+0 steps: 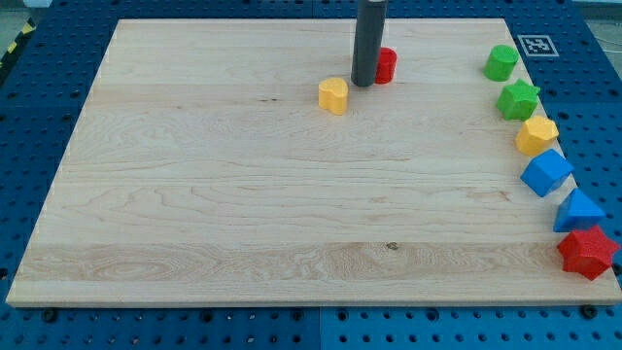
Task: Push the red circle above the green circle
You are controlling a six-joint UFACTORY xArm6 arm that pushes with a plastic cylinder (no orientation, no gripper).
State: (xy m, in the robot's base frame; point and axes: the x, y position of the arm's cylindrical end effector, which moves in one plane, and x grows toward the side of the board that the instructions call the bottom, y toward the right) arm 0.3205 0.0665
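The red circle (386, 65) sits near the view's top of the worktop (194, 214), just at the right side of my tip (365, 84), which appears to touch its left edge and hides part of it. The green circle (501, 62) lies well apart toward the view's right, at about the same height in the view, near the worktop's right edge. I judge the step in hand to be the push itself: the red circle is being driven rightward and upward, yet it is not above the green circle. The next move calls for a push from the block's left and lower side (keeping contact centred, lest it slip off the rod), so that it ends beyond the green circle toward the view's top. A yellow block (333, 95) stands just down-left of my tip, apart from it. There is no gripper here, so nothing is held. The rod's upper part is cut off by the frame.
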